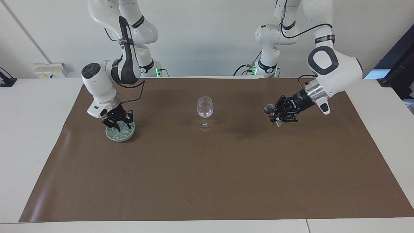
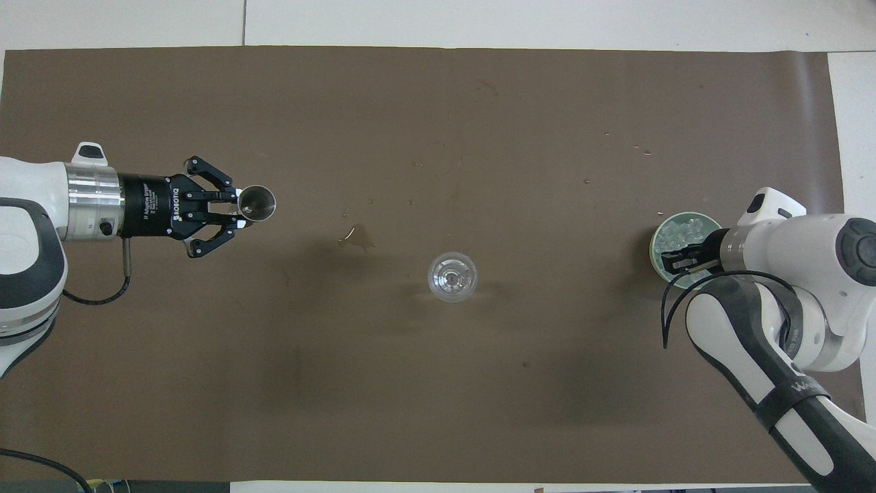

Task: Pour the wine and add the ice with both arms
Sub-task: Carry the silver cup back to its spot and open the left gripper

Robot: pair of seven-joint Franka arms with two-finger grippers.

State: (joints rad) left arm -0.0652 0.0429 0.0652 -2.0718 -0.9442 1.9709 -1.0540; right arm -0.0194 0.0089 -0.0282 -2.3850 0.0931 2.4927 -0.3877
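A clear wine glass (image 1: 205, 110) (image 2: 452, 276) with some clear liquid in it stands upright mid-mat. My left gripper (image 1: 277, 115) (image 2: 239, 205) is shut on a small metal jigger (image 1: 268, 110) (image 2: 257, 203), held roughly upright, mouth up, high over the mat toward the left arm's end, well apart from the glass. A pale green bowl (image 1: 111, 134) (image 2: 655, 241) of ice (image 1: 125, 130) (image 2: 686, 231) sits toward the right arm's end. My right gripper (image 1: 118, 125) (image 2: 675, 263) reaches down into this bowl among the ice; whether it grips a piece is hidden.
A brown mat (image 1: 207, 181) covers most of the white table (image 1: 29, 129). A small wet stain (image 2: 356, 237) lies on the mat between jigger and glass. Tiny droplets (image 2: 642, 150) dot the mat farther from the robots than the bowl.
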